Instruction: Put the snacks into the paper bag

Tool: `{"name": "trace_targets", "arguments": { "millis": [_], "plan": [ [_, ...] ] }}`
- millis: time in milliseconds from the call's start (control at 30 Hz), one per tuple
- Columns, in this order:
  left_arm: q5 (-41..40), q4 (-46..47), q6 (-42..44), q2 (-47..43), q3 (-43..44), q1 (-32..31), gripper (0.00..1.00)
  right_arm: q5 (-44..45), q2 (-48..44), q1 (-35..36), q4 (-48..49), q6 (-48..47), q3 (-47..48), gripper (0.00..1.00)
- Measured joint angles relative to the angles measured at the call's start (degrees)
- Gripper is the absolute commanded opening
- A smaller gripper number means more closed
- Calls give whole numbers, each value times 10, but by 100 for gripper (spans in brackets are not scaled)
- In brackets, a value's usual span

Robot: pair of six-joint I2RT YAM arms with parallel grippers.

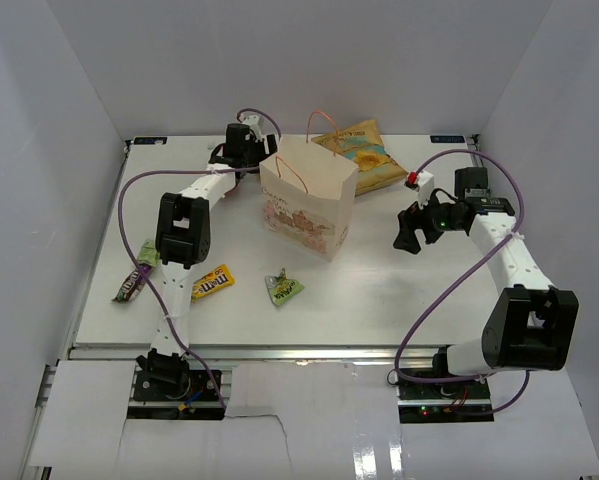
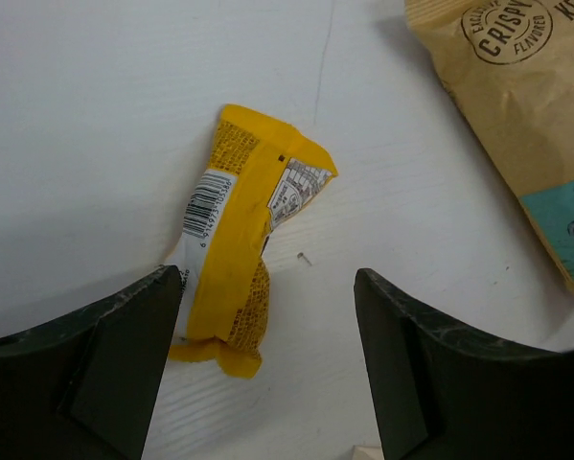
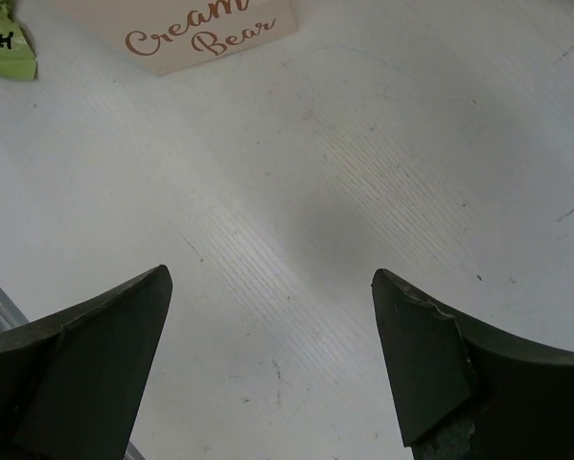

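Left gripper, jaws wide apart and empty, hangs over a yellow packet lying off-centre beside one jaw, and would do well to centre on it before closing; right gripper, equally agape and empty, has the paper bag just ahead of its jaws.

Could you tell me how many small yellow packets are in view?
2. One packet lies in front of the paper bag, to its left; another packet under the open left gripper. More may be hidden.
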Motion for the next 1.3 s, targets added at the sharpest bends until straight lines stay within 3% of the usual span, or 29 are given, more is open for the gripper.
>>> {"name": "trace_targets", "arguments": {
  "millis": [367,733,833,1100,1300],
  "plan": [
    [-55,25,-1,45,25,-7,63,-8,4,-24,-3,2,19,91],
    [-96,42,0,13,-38,-10,23,-34,4,-33,-3,5,23,91],
    [-104,37,1,-4,-62,-10,17,-39,2,-34,-3,6,23,91],
    [-125,13,2,-139,-195,12,13,-50,-42,-37,-2,7,5,91],
    [-104,37,1,-338,-295,61,12,-60,-64,-37,4,10,-15,91]
  ]
}}
